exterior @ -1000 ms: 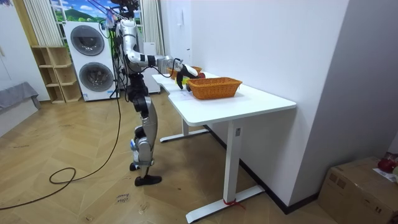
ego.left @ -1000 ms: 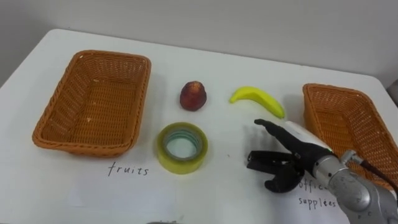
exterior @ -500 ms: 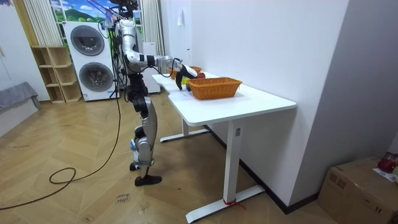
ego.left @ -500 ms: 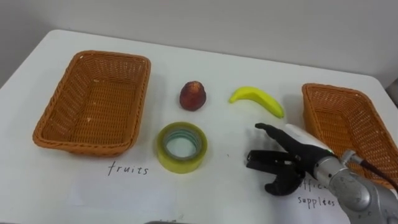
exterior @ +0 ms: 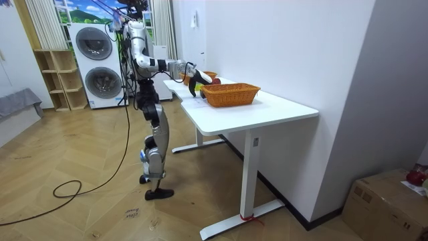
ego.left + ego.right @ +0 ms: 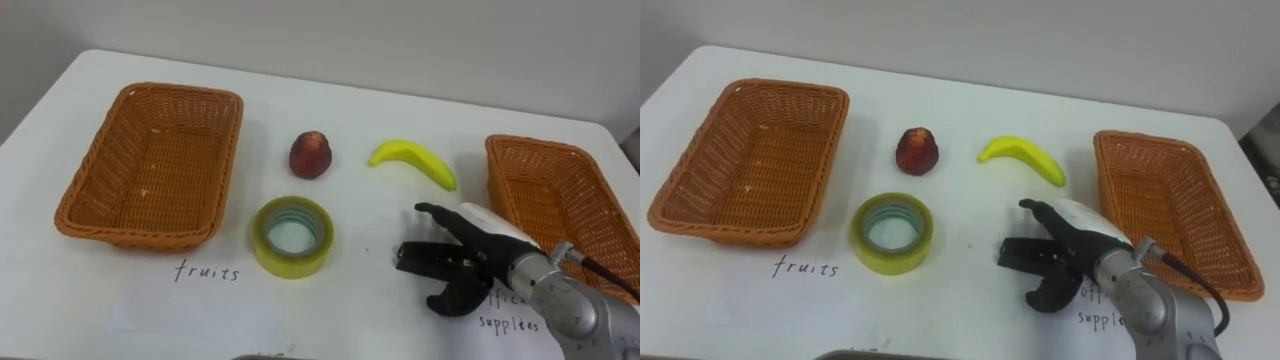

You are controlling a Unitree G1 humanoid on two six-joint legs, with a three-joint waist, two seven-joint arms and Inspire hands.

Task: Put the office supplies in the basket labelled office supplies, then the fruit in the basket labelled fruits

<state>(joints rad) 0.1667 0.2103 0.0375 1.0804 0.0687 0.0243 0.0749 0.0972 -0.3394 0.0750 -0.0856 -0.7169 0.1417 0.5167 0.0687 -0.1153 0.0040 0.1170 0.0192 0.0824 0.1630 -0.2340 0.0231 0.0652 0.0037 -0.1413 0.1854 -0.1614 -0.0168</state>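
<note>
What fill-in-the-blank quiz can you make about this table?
In front of the apple lies a roll of ____.
The banana lies between the apple and the ____ basket.
The right hand is open and holds ____.
Answers: tape; right; nothing.

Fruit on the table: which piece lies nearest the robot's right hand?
The yellow banana, just beyond the open right hand; the red fruit sits farther left, behind the tape roll.
</note>
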